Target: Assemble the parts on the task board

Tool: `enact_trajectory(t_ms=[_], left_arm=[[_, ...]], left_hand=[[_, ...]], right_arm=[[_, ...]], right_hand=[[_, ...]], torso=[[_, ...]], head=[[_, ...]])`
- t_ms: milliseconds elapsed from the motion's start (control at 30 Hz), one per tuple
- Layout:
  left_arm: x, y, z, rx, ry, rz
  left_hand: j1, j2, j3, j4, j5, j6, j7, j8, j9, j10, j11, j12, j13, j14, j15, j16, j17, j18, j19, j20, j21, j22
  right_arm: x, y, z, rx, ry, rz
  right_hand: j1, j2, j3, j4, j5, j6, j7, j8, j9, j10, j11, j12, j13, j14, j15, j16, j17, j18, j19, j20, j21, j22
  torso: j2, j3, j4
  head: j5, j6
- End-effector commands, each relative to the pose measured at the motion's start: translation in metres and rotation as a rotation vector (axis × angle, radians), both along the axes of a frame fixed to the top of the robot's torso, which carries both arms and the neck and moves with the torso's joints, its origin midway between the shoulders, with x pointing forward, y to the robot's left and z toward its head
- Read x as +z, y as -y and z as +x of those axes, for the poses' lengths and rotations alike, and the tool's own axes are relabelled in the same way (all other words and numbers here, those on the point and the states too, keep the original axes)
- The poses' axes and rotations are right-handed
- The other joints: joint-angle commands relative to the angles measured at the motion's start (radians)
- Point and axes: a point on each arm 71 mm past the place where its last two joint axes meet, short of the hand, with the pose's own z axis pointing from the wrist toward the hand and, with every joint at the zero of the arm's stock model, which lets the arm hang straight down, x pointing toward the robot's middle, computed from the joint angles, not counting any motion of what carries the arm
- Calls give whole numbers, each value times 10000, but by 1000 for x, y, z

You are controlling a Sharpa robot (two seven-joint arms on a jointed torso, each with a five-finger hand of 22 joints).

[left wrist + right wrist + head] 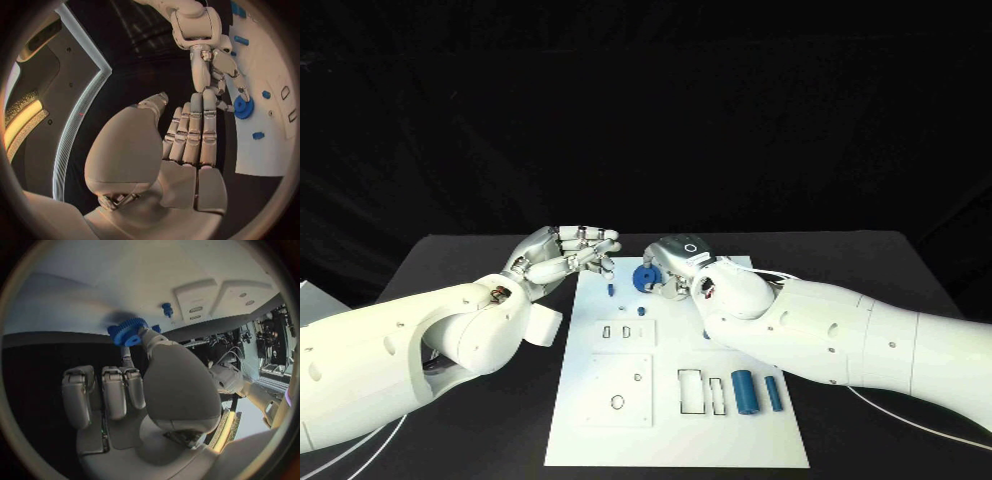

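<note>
The white task board (675,440) lies in the middle of the table. At its far end my right hand (682,263) pinches a blue gear (646,277) between thumb and a finger, close over the board; whether it touches I cannot tell. The right wrist view shows the gear (128,332) at the thumb tip, with a small blue peg (167,308) standing on the board (94,290) just beyond. My left hand (571,254) hovers beside the board's far left corner, holding nothing, fingers side by side and slightly bent. From the left wrist view, the gear (244,107) hangs under the right hand (209,60).
A small blue peg (612,290) stands near the gear. Two small blue pieces (635,311) sit beyond the empty slots mid-board. Two blue cylinders (756,391) lie at the board's near right beside rectangular cut-outs (702,391). A square plate with holes (620,390) lies at the near left.
</note>
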Motion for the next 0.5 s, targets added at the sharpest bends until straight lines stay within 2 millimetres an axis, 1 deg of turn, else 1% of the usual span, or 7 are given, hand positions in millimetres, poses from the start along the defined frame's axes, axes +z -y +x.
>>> enact_trajectory(t_ms=[33, 267, 400, 500], left_arm=[[2, 3, -1, -231, 65, -67], [1, 3, -1, -230, 61, -64], [1, 3, -1, -229, 59, -63], [1, 3, -1, -236, 58, -65]], left_hand=[[56, 24, 53, 28, -32, -69, 57, -7, 11, -50, 5, -52, -15, -60, 25, 32, 12, 29, -61, -24, 56, 11], [56, 24, 53, 28, -32, -69, 57, -7, 11, -50, 5, -52, -15, -60, 25, 32, 12, 29, -61, -24, 56, 11], [56, 24, 53, 28, -32, -69, 57, -7, 11, -50, 5, -52, -15, -60, 25, 32, 12, 29, -61, -24, 56, 11], [56, 24, 53, 28, -32, -69, 57, -7, 11, -50, 5, -52, -15, -60, 25, 32, 12, 29, -61, -24, 56, 11]], right_arm=[[-1, -2, 0, 104, -53, -239], [-2, -7, -2, 332, -133, -137], [-2, -9, -3, 414, -151, -70], [-2, -9, -3, 410, -142, -34]], right_hand=[[13, -94, 83, 8, 13, 53, -7, 25, -3, 926, -67, -41, 2524, 902, -75, 26, 1876, -125, 1029, -73, -2, 2573], [-7, -130, 88, 21, -16, 30, 6, -13, -22, 903, -57, -66, 2498, 894, -75, 17, 1843, -117, 1011, -76, -28, 2543], [-11, -135, 88, 24, -21, 27, 8, -19, -25, 901, -55, -69, 2495, 894, -74, 17, 1844, -115, 1007, -77, -32, 2538], [-11, -135, 88, 24, -21, 27, 8, -19, -25, 901, -55, -69, 2495, 894, -74, 17, 1844, -115, 1007, -77, -32, 2538]], torso=[[-5, 3, 10], [0, 5, 11], [-3, 4, -1], [0, 2, 5]], head=[[6, 4], [11, -4], [23, -12], [17, -9]])
